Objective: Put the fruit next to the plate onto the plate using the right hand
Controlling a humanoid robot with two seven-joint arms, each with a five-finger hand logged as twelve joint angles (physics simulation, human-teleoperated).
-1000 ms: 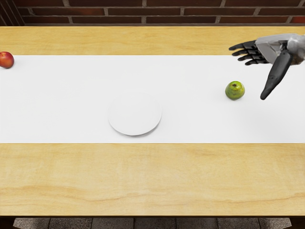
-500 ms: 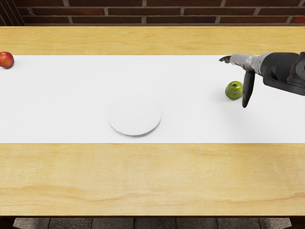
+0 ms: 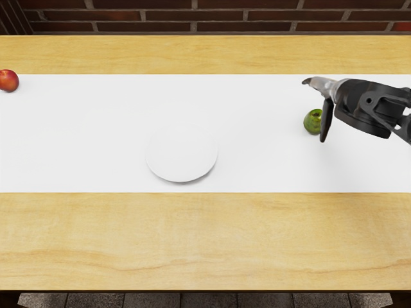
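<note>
The reach-to-grasp step is in hand: the right hand (image 3: 345, 101) hangs over the green apple (image 3: 312, 120), fingers apart and extended, thumb hanging just beside the fruit on its 3 o'clock side, clamped on nothing. The apple rests on the white runner (image 3: 96, 141) on the tabletop, well out at 3 o'clock from the white plate (image 3: 181, 154). Next, the fingers likely must close around it before any lift toward 9 o'clock.

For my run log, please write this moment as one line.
phase: reach | right hand: open, at green apple, no grasp | apple: off plate | red apple: far left
</note>
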